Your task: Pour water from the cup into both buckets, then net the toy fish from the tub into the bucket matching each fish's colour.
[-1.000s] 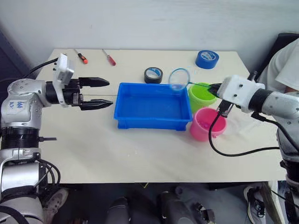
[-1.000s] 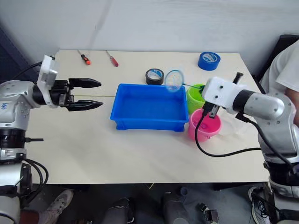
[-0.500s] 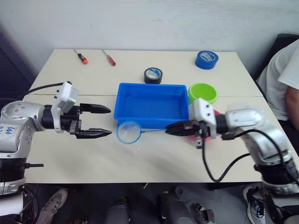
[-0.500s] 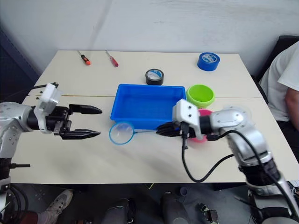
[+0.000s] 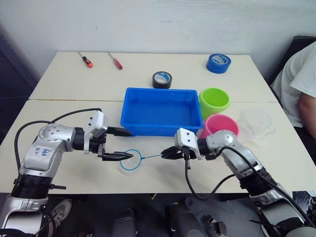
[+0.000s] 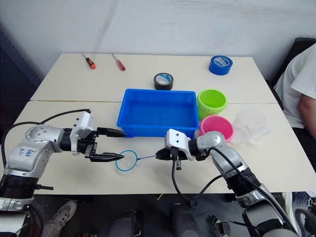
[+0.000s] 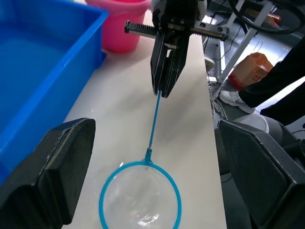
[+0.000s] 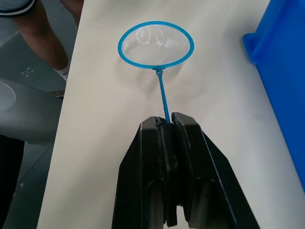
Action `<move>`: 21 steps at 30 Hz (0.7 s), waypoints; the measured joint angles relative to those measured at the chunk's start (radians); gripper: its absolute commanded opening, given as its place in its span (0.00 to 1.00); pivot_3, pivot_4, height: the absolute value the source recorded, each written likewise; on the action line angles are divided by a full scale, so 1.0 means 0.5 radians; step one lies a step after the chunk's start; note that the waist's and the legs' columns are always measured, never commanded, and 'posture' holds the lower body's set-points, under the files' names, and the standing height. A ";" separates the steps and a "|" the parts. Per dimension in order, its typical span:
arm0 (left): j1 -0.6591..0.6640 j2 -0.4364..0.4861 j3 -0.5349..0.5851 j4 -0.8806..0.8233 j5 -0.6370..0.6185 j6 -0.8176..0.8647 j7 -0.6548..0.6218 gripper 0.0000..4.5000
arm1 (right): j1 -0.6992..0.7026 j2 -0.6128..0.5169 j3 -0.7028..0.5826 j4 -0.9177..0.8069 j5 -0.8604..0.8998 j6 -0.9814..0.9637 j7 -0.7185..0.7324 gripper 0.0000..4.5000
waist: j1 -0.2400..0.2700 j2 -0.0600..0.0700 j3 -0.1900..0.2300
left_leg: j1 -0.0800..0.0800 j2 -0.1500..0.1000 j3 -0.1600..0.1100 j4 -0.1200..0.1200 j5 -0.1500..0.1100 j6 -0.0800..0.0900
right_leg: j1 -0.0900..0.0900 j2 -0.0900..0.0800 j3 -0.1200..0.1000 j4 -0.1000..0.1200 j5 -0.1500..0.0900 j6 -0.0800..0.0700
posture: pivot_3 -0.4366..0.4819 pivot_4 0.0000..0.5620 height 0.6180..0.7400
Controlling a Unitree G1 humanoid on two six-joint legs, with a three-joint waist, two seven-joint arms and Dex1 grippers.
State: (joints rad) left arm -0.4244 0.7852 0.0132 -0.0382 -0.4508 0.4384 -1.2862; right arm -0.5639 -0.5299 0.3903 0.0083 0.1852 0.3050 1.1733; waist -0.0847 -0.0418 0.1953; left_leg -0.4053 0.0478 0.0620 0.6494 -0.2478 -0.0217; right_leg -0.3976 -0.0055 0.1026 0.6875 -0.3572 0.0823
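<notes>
1. Half a second ago the small blue-rimmed round net on its thin stick (image 5: 132,160) was held at the front wall of the tub. Now it is held above the table further toward the front edge, and both arms have dropped lower and closer together.

2. The left gripper (image 5: 123,143) is spread wide, holding nothing. Its two black fingers (image 5: 118,155) flank the hoop end. One tip reaches the hoop's rim at about ten o'clock; the other points at the tub's front wall.

3. The net looks very light, with a stiff plastic rim, limp clear mesh and a thin stick that could twist or slide in a loose pinch. I judge the stick the right place to hold, near its free end, never the mesh.

4. The right gripper (image 6: 161,154) is clamped on the stick's far end, at three o'clock from the hoop, which lies straight out along its fingers in the right wrist view.

5. The shallow bright blue rectangular plastic tub (image 5: 162,111) sits at twelve o'clock from the hoop, just apart from it. No fish can be made out in it.

6. At roughly two o'clock from the tub's centre stands the lime green round plastic bucket (image 5: 214,102), with the pink round plastic bucket (image 5: 220,131) just in front of it at four o'clock. The wide clear frosted plastic cup (image 5: 256,123) stands upright further right.
</notes>
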 measured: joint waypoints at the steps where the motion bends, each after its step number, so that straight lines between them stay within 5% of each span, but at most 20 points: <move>1: 0.007 -0.008 -0.013 0.022 0.014 -0.011 0.008 0.99 | 0.000 0.015 0.004 0.033 -0.011 -0.014 0.000 0.00 | 0.000 0.000 0.000 | 0.000 0.000 0.000 0.000 0.000 0.000 | 0.000 0.000 0.000 0.000 0.000 0.000 | 0.48 0.27 0.95; 10: 0.073 -0.024 -0.081 0.028 0.046 -0.072 -0.005 0.99 | 0.000 0.064 0.056 0.221 -0.086 -0.140 0.004 0.00 | -0.001 0.000 0.000 | 0.000 0.000 -0.001 0.000 0.000 0.000 | 0.000 0.000 0.000 0.000 0.000 0.000 | 0.48 0.27 0.95; 15: 0.080 -0.024 -0.110 0.023 0.054 -0.084 -0.032 1.00 | -0.008 0.084 0.056 0.295 -0.106 -0.206 0.002 0.50 | -0.001 0.000 0.000 | 0.000 0.000 -0.001 0.000 0.000 0.000 | 0.001 -0.001 -0.001 0.000 0.000 0.000 | 0.48 0.27 0.95; 18: 0.080 -0.024 -0.115 0.023 0.060 -0.086 -0.009 1.00 | -0.011 0.089 0.054 0.330 -0.127 -0.219 -0.011 0.54 | 0.000 0.000 0.000 | 0.000 0.000 -0.001 -0.001 0.000 0.000 | 0.000 -0.001 -0.001 0.000 0.000 0.000 | 0.48 0.27 0.95; 21: 0.131 -0.051 -0.006 0.005 0.074 0.031 0.278 1.00 | 0.086 -0.092 -0.096 0.126 -0.094 -0.136 -0.017 0.54 | 0.005 0.000 0.000 | -0.001 0.000 -0.003 -0.002 -0.001 0.001 | 0.001 -0.002 -0.002 -0.003 0.000 0.000 | 0.48 0.27 0.95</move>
State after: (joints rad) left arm -0.3591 0.7598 0.0104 -0.0356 -0.4136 0.4537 -1.1471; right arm -0.5207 -0.5759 0.3423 0.0711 0.1381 0.2371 1.1650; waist -0.0820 -0.0417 0.1954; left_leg -0.4058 0.0477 0.0603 0.6486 -0.2483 -0.0212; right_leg -0.3969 -0.0067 0.1014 0.6859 -0.3572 0.0824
